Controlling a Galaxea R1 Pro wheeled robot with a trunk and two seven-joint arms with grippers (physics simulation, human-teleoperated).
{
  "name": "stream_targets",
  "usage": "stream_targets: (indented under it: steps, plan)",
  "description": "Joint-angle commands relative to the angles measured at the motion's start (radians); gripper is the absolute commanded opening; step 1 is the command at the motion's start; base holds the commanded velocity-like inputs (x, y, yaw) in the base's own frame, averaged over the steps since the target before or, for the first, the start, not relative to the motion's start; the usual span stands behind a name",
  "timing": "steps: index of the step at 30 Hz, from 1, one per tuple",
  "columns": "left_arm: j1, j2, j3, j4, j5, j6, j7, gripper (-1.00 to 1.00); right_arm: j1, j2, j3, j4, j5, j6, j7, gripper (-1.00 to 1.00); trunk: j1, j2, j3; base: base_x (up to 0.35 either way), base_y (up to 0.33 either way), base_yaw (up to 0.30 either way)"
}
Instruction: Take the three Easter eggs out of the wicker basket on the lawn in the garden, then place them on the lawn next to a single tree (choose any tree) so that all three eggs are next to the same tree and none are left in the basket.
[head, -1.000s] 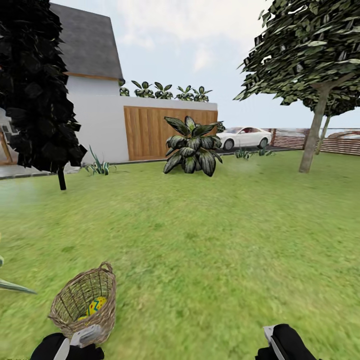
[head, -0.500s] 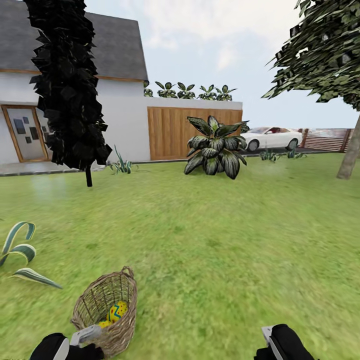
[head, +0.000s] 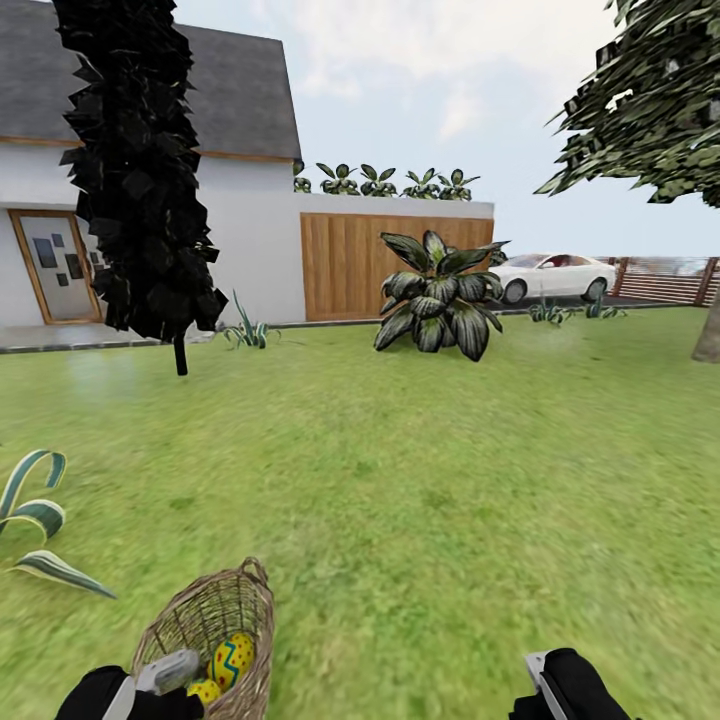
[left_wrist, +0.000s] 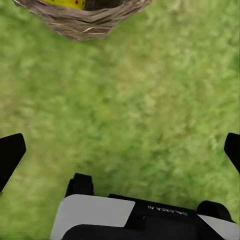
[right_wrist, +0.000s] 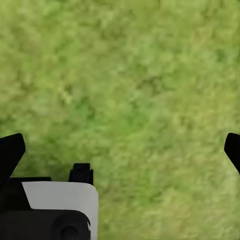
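SURFACE: lawn (head: 420, 470), mottled green grass, flat | ON IT: wicker basket (head: 215, 625), near edge, left of centre, upright; broad-leaved plant (head: 437, 295), far centre; striped plant (head: 35, 520), left edge; columnar tree (head: 140, 180), far left; tree trunk (head: 708, 335), right edge

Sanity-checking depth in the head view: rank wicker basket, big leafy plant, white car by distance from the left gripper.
1. Wicker basket, right at the left gripper, eggs inside.
2. Big leafy plant, mid-lawn, ahead and to the right.
3. White car, beyond the lawn, far right.
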Motion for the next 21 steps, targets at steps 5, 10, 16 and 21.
stream_targets:
  steps: [5, 10, 16, 21]
  plan:
    - [-0.001, 0.002, 0.004, -0.001, -0.001, 0.005, -0.004, 1.00, -0.001, -0.001, 0.002, -0.001, 0.006, 0.004, 0.006, 1.00, 0.001, -0.001, -0.001, 0.254, 0.189, 0.000]
    - [-0.001, 0.006, 0.006, -0.001, -0.001, 0.005, -0.005, 1.00, -0.001, -0.001, 0.002, -0.001, 0.006, 0.004, 0.006, 1.00, 0.001, -0.001, -0.001, 0.228, 0.081, 0.000]
    - [-0.001, 0.004, 0.004, 0.001, -0.001, 0.005, -0.003, 1.00, -0.001, -0.001, 0.002, -0.001, 0.006, 0.004, 0.006, 1.00, 0.001, -0.001, -0.001, 0.269, 0.168, 0.000]
    - [-0.001, 0.004, 0.004, 0.001, -0.001, 0.005, -0.003, 1.00, -0.001, -0.001, 0.002, -0.001, 0.005, 0.004, 0.006, 1.00, 0.001, -0.001, -0.001, 0.324, 0.045, 0.000]
